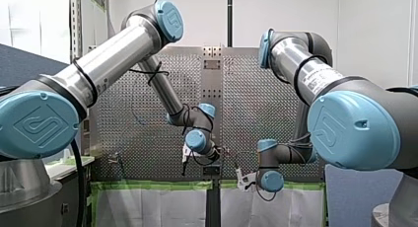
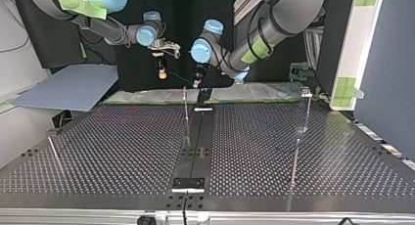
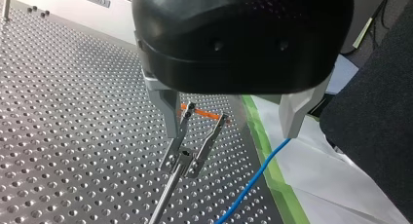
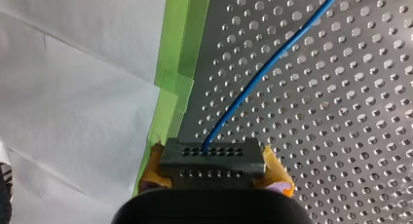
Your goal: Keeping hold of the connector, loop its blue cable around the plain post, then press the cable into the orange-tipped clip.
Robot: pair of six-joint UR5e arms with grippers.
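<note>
While pinching the black connector [image 4: 210, 158] between the yellow pads [image 4: 275, 171] of my right gripper [image 4: 214, 174] at the green-taped edge of the counter [image 4: 341, 112], have yet to begin the loop, trailing the blue cable [image 4: 263, 68] free over the holes, wound round nothing. Hover my left gripper [image 3: 231, 134], fingers spread wide, above the orange-tipped clip [image 3: 209, 139]. Cannot tell which rod is the plain post. Next, probably: carry connector round it without easing the pinch, leaving slack for the clip.

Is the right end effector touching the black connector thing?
Touching. The right wrist view shows the connector clamped between my right end effector's yellow pads, one against each side, with the blue cable coming out of it.
</note>
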